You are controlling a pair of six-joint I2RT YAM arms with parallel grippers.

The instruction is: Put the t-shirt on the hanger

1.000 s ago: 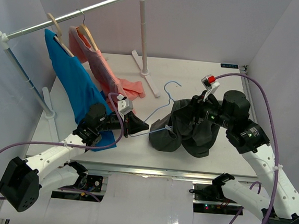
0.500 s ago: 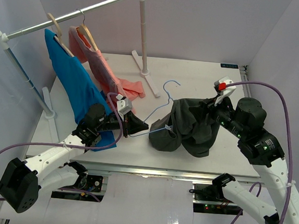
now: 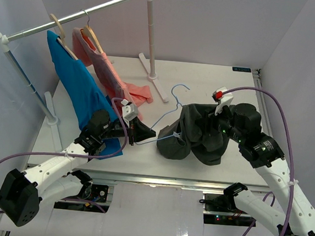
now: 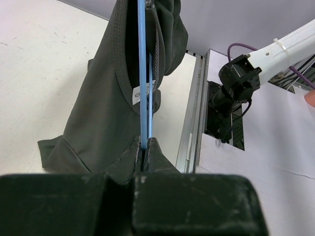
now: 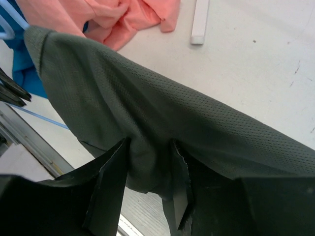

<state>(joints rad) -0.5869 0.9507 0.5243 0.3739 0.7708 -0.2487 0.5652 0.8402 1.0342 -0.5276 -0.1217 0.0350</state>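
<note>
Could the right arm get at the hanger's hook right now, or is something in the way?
Probably yes, but not at once: the hanger's hook pokes out bare past the t-shirt, nothing over it. The right gripper has shirt cloth between its jaws and would have to come clear first.

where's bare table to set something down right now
Back right: bare table between the rack foot and the right edge, behind the t-shirt. Crowded at centre around the hanger and left gripper; blue garment and pink garment fill the left.
</note>
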